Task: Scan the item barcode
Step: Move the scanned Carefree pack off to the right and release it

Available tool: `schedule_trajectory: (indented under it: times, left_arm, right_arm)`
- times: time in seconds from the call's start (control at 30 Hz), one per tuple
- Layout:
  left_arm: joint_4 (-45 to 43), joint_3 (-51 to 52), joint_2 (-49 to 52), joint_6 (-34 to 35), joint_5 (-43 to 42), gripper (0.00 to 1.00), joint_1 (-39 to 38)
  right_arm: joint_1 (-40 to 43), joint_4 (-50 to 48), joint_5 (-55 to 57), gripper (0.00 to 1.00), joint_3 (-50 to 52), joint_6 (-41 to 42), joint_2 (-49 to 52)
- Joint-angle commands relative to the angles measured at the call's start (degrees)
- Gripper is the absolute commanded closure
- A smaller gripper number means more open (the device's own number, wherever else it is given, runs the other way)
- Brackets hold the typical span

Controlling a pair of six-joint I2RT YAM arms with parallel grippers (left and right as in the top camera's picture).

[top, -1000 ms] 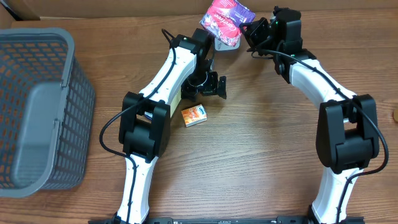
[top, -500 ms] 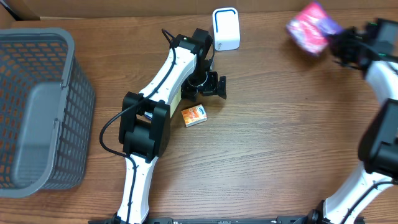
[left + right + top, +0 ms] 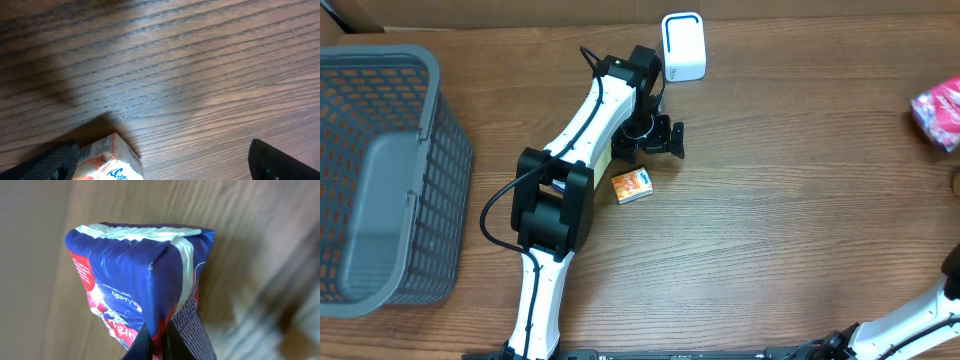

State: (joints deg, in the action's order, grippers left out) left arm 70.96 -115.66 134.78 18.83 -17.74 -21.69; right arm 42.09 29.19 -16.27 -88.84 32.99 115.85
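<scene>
Right gripper [image 3: 159,336] is pinched tight on the pink-and-blue packet [image 3: 135,280], its long axis running straight out from the gripper, sealed end away, at the far right of the counter [image 3: 790,220]. Left gripper [image 3: 660,138] gapes wide, empty.

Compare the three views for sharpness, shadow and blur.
Overhead: evenly lit and sharp, with the pink-and-blue plastic packet cut off at the right edge. Left wrist: a dark shadow falls across the brown wooden table at upper left. Right wrist: the packet is crisp, the wood behind it streaked with blur.
</scene>
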Motion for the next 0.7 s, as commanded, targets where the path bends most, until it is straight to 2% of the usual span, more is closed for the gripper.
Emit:
schedule_trajectory:
  times: [0.0,0.27,0.53,0.6,0.63,0.67]
  left_arm:
    - [0.22,-0.7,-0.52,-1.01,0.33,0.0,-0.15]
    - [0.83,-0.7,-0.52,-1.03,0.33,0.0,-0.13]
    - [0.44,-0.7,-0.52,-0.59,0.35,0.0,-0.13]
    - [0.44,-0.7,-0.52,-0.59,0.33,0.0,-0.13]
    - [0.46,-0.7,-0.52,-0.59,0.33,0.0,-0.13]
    - [0.48,-0.7,-0.52,-0.61,0.33,0.0,-0.13]
  right_arm:
    - [0.48,-0.59,7.04,0.96,-1.25,-2.62,-1.66]
    - [0.66,-1.38,18.71,0.96,-1.25,-2.67,0.46]
    - [2.12,-2.56,18.8,0.96,-1.25,-2.82,0.5]
    - [2.64,-2.82,18.78,0.89,-1.25,-2.84,0.5]
    - [2.8,-2.93,18.78,0.81,-1.25,-2.93,0.5]
    - [2.99,-2.95,18.75,0.67,-1.25,-3.06,0.5]
